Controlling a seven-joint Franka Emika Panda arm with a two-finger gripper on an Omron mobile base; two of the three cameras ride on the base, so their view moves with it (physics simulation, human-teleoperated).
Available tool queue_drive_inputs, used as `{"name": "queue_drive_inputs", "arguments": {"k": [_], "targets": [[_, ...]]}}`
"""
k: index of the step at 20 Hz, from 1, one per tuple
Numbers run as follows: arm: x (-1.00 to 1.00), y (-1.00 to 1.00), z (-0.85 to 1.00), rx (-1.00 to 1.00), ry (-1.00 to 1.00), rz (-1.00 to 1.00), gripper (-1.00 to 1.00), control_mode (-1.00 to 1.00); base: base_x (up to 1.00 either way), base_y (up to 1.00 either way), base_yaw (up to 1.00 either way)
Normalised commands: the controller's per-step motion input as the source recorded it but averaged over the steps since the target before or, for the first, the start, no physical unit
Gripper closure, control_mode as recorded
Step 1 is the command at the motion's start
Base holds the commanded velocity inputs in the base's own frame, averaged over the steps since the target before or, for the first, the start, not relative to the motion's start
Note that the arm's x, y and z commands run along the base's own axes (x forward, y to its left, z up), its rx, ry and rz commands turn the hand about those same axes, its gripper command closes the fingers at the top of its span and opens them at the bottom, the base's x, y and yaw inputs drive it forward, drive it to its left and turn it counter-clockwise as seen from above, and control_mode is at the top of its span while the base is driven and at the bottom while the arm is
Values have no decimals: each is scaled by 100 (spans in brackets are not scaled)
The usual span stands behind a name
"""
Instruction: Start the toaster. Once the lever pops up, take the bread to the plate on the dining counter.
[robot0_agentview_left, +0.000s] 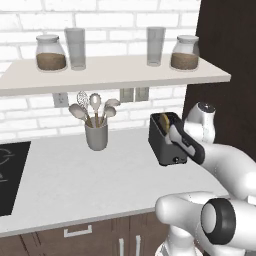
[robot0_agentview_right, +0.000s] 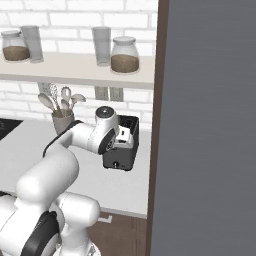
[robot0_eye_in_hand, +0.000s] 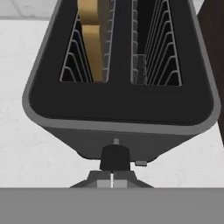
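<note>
Toaster (robot0_agentview_left: 165, 141) first, in the left base view: a small dark box standing on the white kitchen worktop (robot0_agentview_left: 75, 185) near its right end, just in front of the brick wall, with a tan edge of the bread (robot0_agentview_left: 164, 120) showing in its top. The arm's hand lies over the toaster's near right side, and its fingertips are hidden there. To the left stands a grey utensil cup (robot0_agentview_left: 96, 136) holding spoons and a whisk, and a black cooktop (robot0_agentview_left: 11, 175) sits at the far left. A shelf (robot0_agentview_left: 115, 75) above carries two jars and two glasses. No writing can be read on anything.

In the right base view, the toaster (robot0_agentview_right: 122, 155) sits beside a tall dark panel (robot0_agentview_right: 210, 125), with the wrist covering its top left.

In the hand view, the toaster (robot0_eye_in_hand: 120, 109) is seen end-on from above, the bread (robot0_eye_in_hand: 93, 37) upright in the left slot and the right slot bare. The gripper (robot0_eye_in_hand: 112, 180) has its jaws closed together, the tips just below the black lever knob (robot0_eye_in_hand: 115, 157). No brand or label is visible.
</note>
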Motion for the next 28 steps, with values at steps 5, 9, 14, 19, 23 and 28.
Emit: {"name": "queue_drive_inputs", "arguments": {"k": [5,9,14,19,23,28], "targets": [[0,-1,-11,0,0,0,100,-100,0,0,0],[2,0,-9,0,0,0,100,-100,0,0,0],[6,0,-8,0,0,0,100,-100,0,0,0],[1,0,-3,0,0,0,100,-100,0,0,0],[6,0,0,0,0,0,100,-100,0,0,0],[8,0,0,0,0,0,100,-100,0,0,0]]}}
